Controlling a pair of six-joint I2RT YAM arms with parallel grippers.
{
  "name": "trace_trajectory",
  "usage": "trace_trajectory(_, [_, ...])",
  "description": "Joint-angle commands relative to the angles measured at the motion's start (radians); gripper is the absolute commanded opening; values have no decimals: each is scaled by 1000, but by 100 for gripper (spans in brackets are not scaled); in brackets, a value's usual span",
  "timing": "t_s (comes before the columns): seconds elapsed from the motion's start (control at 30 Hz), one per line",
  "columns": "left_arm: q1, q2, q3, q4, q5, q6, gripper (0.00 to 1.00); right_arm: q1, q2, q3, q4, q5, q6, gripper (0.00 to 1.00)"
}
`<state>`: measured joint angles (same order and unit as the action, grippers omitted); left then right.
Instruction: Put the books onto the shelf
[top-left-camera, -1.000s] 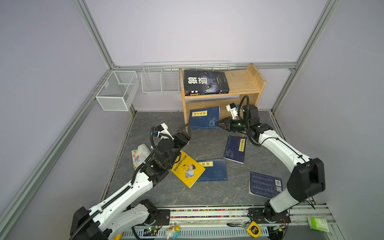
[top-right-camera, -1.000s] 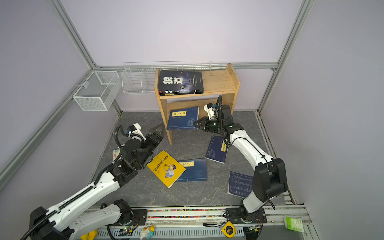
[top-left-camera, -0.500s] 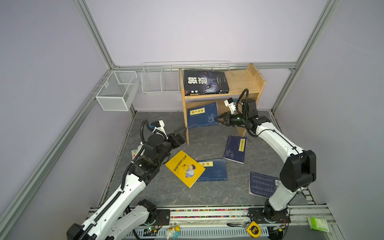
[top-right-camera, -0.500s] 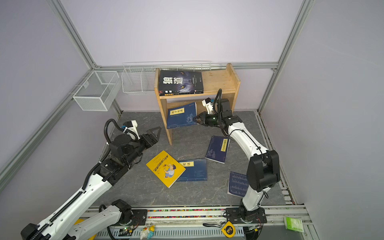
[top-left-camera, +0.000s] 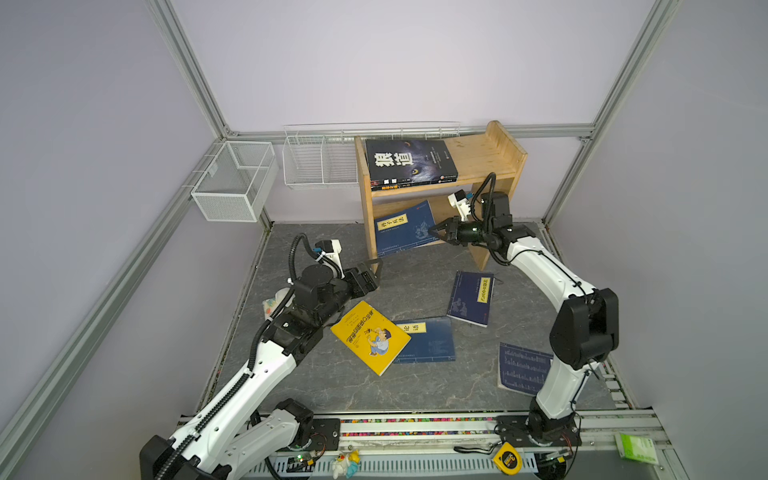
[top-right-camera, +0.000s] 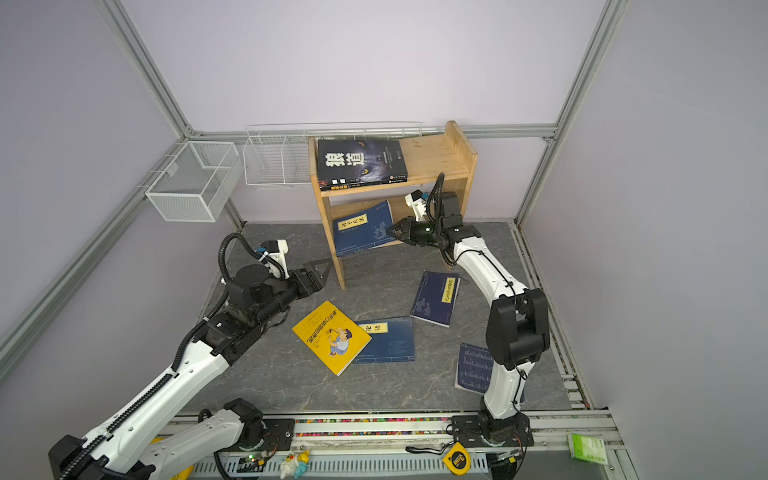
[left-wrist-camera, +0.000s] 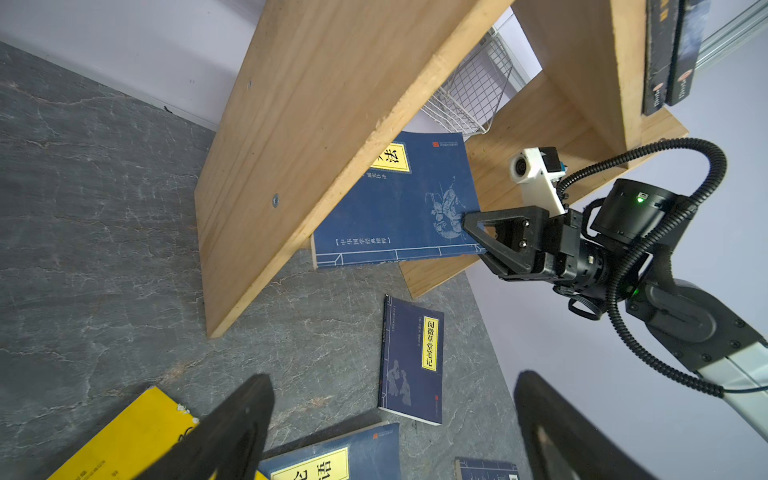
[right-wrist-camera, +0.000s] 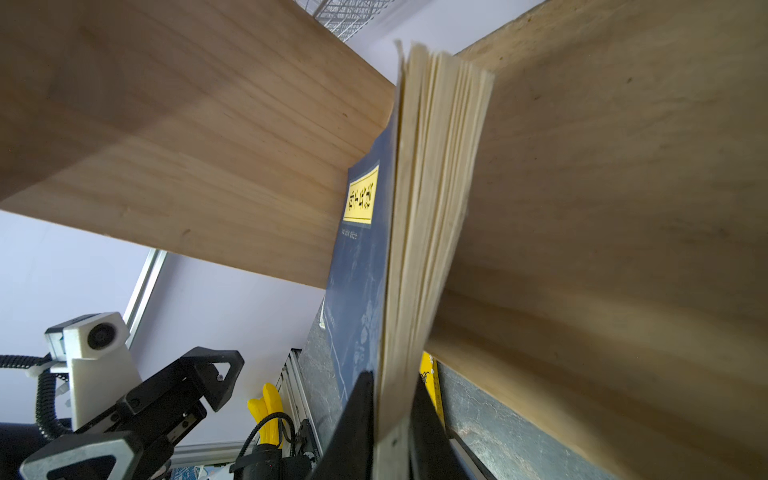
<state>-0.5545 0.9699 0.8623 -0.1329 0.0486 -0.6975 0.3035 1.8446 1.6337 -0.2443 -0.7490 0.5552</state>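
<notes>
The pine shelf (top-left-camera: 482, 153) (top-right-camera: 432, 153) stands at the back, with two black books (top-left-camera: 409, 164) (top-right-camera: 359, 162) stacked on its top tier. A navy book (top-left-camera: 401, 228) (left-wrist-camera: 399, 208) (right-wrist-camera: 361, 257) leans in the lower tier. My right gripper (top-left-camera: 434, 229) (left-wrist-camera: 467, 222) (right-wrist-camera: 390, 378) is shut on its page-edge corner. My left gripper (top-left-camera: 374, 266) (left-wrist-camera: 395, 380) hangs open and empty by the shelf's left leg, above the floor. On the floor lie a yellow book (top-left-camera: 370, 336) (left-wrist-camera: 124, 436) and three navy books (top-left-camera: 471, 297) (top-left-camera: 428, 340) (top-left-camera: 523, 368).
Two white wire baskets (top-left-camera: 235, 187) (top-left-camera: 320, 162) hang on the back-left walls. A small patterned packet (top-left-camera: 272, 303) lies beside the left arm. Along the front rail sit a yellow tape measure (top-left-camera: 507, 459) and a green packet (top-left-camera: 633, 446).
My left gripper has opened wider and its arm has stayed nearly in place. My right gripper has carried the navy book up and further into the lower tier.
</notes>
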Motion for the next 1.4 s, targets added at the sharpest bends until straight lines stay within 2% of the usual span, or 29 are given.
trace_trajectory(0.0, [8, 14, 25, 5, -40, 25, 91, -3, 22, -16, 109, 26, 74, 18])
trace_trajectory(0.2, [8, 56, 44, 24, -80, 33, 91, -3, 17, -57, 209, 99, 146, 17])
trace_trajectory(0.57, [10, 93, 57, 57, -99, 39, 91, -1, 44, -93, 312, 133, 249, 12])
trace_trajectory(0.93, [11, 189, 129, 86, -117, 84, 91, 14, 75, -48, 267, 42, 198, 12])
trace_trajectory(1.2, [18, 308, 236, 115, -138, 137, 88, 18, 69, -60, 264, 40, 201, 12])
trace_trajectory(1.37, [40, 369, 257, 156, -157, 132, 81, 31, 65, -81, 270, 51, 208, 12])
